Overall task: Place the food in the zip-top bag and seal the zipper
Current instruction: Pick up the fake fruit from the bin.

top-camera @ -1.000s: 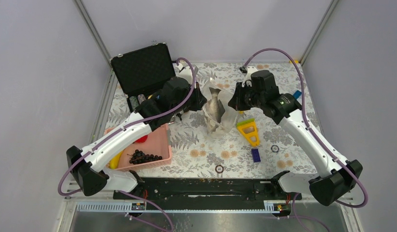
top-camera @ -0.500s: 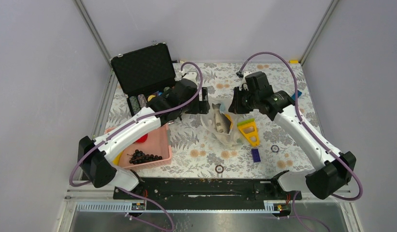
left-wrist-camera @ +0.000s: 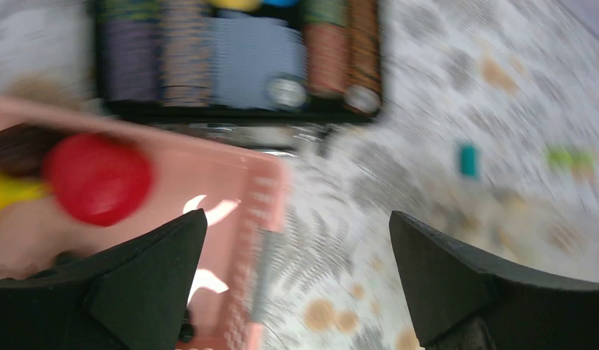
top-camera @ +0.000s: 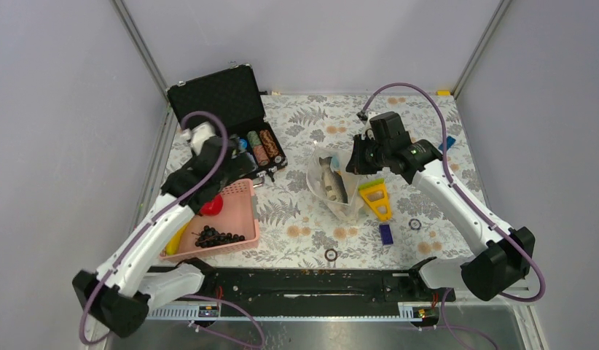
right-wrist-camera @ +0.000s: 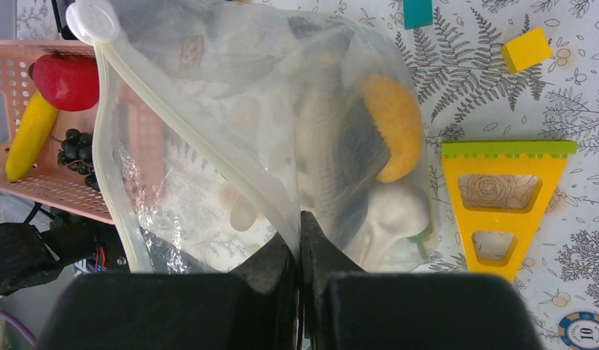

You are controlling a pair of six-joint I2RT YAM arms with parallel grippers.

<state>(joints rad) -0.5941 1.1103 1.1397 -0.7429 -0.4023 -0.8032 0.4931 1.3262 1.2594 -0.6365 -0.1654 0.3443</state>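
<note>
Two findings stand out against the view from a second earlier. First, the left tool (left-wrist-camera: 296, 219), then closed at the mouth of the zip-top bag (right-wrist-camera: 231, 146), now has its jaws spread wide with nothing between them, and it has swung away to hang over the pink basket (top-camera: 238, 208) at the left of the table (top-camera: 296, 219); its own camera is smeared, which suggests the arm is in motion. Second, the bag, then held up and stretched between both arms, has sagged onto the table and is kept up on one side only. The right tool (right-wrist-camera: 300, 240) is pinched shut on the zipper (right-wrist-camera: 202, 138), near the middle of the pale strip, and the mouth gapes to the left of that grip. Inside the bag lie the grey fish (right-wrist-camera: 322, 146), the orange (right-wrist-camera: 395, 127) and a white mushroom (right-wrist-camera: 391, 215). In the basket are the red fruit (left-wrist-camera: 98, 177), the banana (right-wrist-camera: 30, 135) and the grape bunch (top-camera: 216, 237). The open case (top-camera: 216, 102), formerly half hidden by the left arm, now shows its rows of chips; the yellow triangular piece (right-wrist-camera: 504, 204) lies just right of the bag. Assessment: loading is partly done, the left arm is probably going for another item, and the seal is not yet made. The slack mouth may hamper the next insertion.
</note>
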